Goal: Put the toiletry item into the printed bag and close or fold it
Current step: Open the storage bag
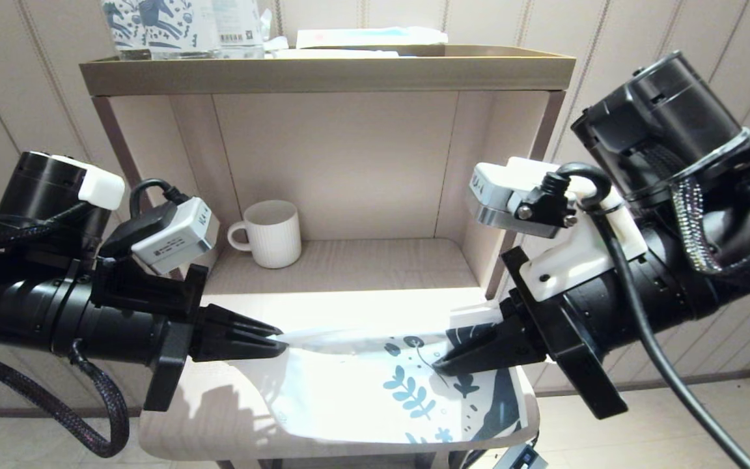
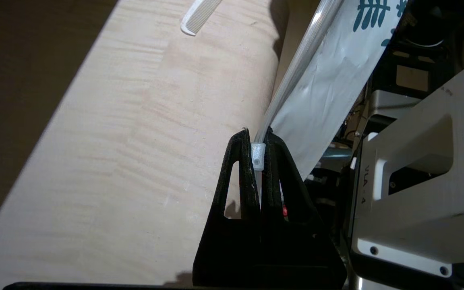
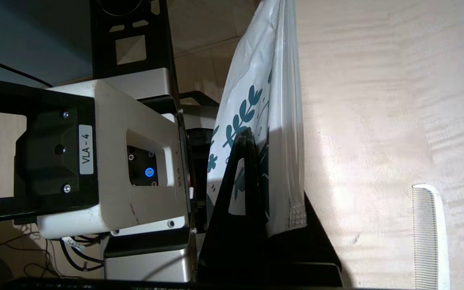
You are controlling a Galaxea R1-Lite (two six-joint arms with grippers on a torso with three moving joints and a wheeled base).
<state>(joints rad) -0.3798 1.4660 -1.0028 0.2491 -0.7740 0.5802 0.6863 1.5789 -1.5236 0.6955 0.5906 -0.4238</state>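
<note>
Pale wood counter [image 1: 219, 417] stands before an open shelf unit holding a white ribbed mug [image 1: 271, 233] on its left. From the left, the left claw [image 1: 280, 340] is clenched on the zipper end of the printed bag [image 1: 362, 391]. At the right, the right claw [image 1: 440, 365] grips the bag's leaf-printed end, so the bag hangs stretched between both. A cream comb, the toiletry item [image 3: 429, 237], lies on the counter outside the bag.

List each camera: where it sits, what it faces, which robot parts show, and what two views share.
Head: high, facing shelf, mug, bag; both arms show.
Left wrist: behind left gripper, clamping the bag's edge; comb beyond.
Right wrist: behind right gripper, clamping the bag.
Both wrists share bag, comb, tabletop.
</note>
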